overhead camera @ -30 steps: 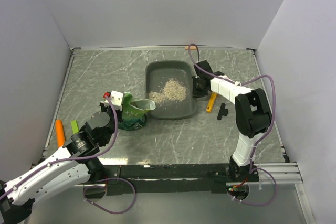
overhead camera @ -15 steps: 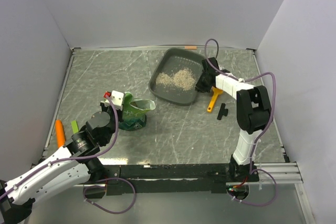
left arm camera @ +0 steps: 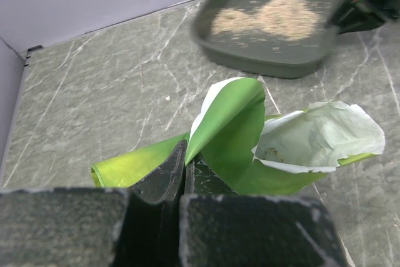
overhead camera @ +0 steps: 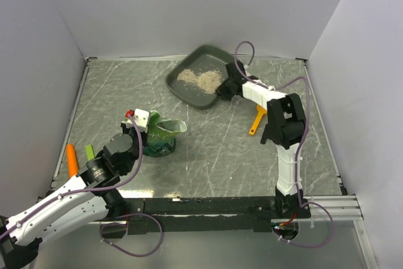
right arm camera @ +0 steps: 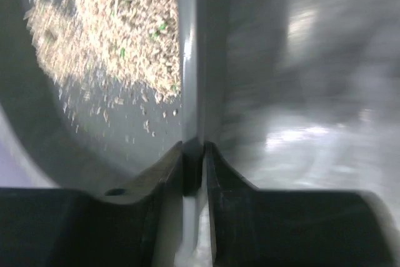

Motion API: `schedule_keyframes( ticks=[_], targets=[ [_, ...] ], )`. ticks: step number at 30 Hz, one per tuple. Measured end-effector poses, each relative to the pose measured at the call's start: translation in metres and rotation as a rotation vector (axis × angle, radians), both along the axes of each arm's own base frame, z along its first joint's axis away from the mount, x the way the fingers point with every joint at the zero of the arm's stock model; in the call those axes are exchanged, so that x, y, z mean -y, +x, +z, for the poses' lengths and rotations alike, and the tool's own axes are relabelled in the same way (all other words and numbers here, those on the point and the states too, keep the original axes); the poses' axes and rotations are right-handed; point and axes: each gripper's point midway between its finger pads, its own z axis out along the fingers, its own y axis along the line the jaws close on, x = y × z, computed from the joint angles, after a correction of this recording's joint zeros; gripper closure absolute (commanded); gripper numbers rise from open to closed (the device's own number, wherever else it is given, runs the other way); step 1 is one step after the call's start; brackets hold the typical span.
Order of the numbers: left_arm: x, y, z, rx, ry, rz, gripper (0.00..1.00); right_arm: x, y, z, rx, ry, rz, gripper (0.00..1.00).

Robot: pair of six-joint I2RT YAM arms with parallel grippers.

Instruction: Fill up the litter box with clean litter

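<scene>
The dark grey litter box [overhead camera: 187, 90] is at the back middle of the table, turned askew, with a pile of beige clean litter [overhead camera: 200, 79] inside. My right gripper [overhead camera: 225, 89] is opening around its right rim; the wrist view shows the rim [right arm camera: 189, 60] between the jaws and the litter [right arm camera: 119, 23] on the left. My left gripper [overhead camera: 140, 120] is shut on a fold of the green bag [overhead camera: 162, 135], which lies open on the table. The left wrist view shows the bag [left arm camera: 237, 136] and the litter box [left arm camera: 262, 60] beyond it.
An orange scoop [overhead camera: 255, 121] lies on the table right of the litter box, beside my right arm. An orange object [overhead camera: 72, 159] and a small green piece [overhead camera: 89, 152] lie at the near left. White walls enclose the table on three sides.
My right gripper has dragged the litter box back and to the left, turning it. The litter shifted inside. The left arm and bag have not moved.
</scene>
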Motion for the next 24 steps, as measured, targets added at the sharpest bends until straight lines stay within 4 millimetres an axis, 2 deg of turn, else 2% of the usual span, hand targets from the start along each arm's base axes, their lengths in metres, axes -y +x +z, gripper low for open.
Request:
schedule_keyframes(
  ticks=[3,6,9,11,15,17,20,22,24],
  targets=[
    [0.004,-0.001,-0.001,-0.004,-0.003,-0.021,0.99,-0.026,0.003,0.007,0.023,0.039,0.059,0.3],
    [0.007,-0.002,0.001,-0.012,-0.003,-0.044,0.99,-0.039,-0.004,0.014,0.048,0.055,0.127,0.28],
    [0.01,-0.003,0.007,-0.017,-0.003,-0.067,0.99,-0.022,-0.022,0.019,0.058,0.042,0.161,0.27],
    [0.013,-0.004,0.009,-0.031,-0.003,-0.083,0.99,0.004,-0.039,0.03,0.076,0.025,0.177,0.26],
    [0.025,-0.004,0.011,-0.068,0.015,-0.135,0.99,0.049,-0.061,0.082,0.195,-0.027,0.19,0.26],
    [0.035,-0.004,0.01,-0.089,0.029,-0.184,0.99,0.057,-0.074,0.113,0.277,-0.053,0.219,0.26],
    [0.054,-0.006,0.008,-0.112,0.054,-0.285,0.99,0.058,-0.101,0.156,0.403,-0.08,0.294,0.26],
    [0.067,-0.01,0.006,-0.131,0.071,-0.363,0.99,0.059,-0.12,0.172,0.457,-0.093,0.342,0.26],
    [0.08,-0.015,0.005,-0.152,0.079,-0.438,0.99,0.058,-0.137,0.178,0.483,-0.1,0.386,0.26]
  ],
)
